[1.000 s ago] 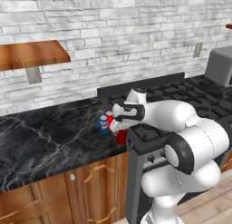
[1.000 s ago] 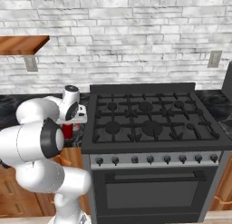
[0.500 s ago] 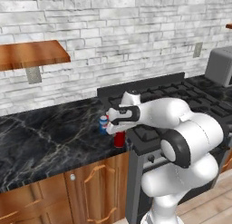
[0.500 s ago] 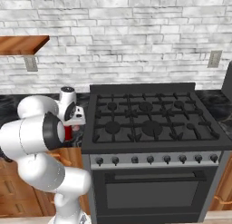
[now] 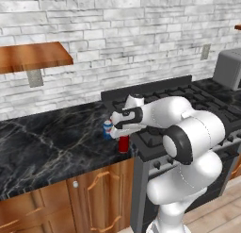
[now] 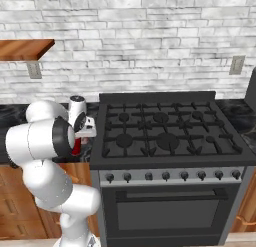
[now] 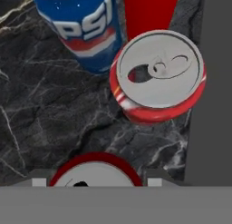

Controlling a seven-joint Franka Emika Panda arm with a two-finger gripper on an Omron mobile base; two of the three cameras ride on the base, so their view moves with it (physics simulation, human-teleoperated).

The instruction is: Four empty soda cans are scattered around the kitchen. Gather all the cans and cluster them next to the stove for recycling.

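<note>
My gripper (image 7: pixel 96 182) is shut on a red soda can (image 7: pixel 95 173), whose silver top shows between the fingertips (image 7: pixel 38 182). This can (image 5: pixel 123 144) hangs at the counter's front edge, right beside the stove (image 5: pixel 188 100), under my gripper (image 5: pixel 118 133). Just past it stand a second red can (image 7: pixel 158 78), a blue and white can (image 7: pixel 84 23) and a third red can (image 7: pixel 147 10), close together on the black marble. The blue can (image 5: pixel 107 129) sits left of the held one. From the right side, the held can (image 6: pixel 76 147) is partly behind my arm, next to the stove (image 6: pixel 165 136).
Black marble counter (image 5: pixel 47 142) stretches left over wooden cabinets (image 5: pixel 94 194). A wooden shelf (image 5: pixel 33 57) hangs on the brick wall at upper left. A grey appliance (image 5: pixel 228 69) stands right of the stove. The stove's dark side (image 7: pixel 213 82) runs along the cans.
My hand has swung left and dipped slightly with the red can in it. The cans standing on the counter have not moved.
</note>
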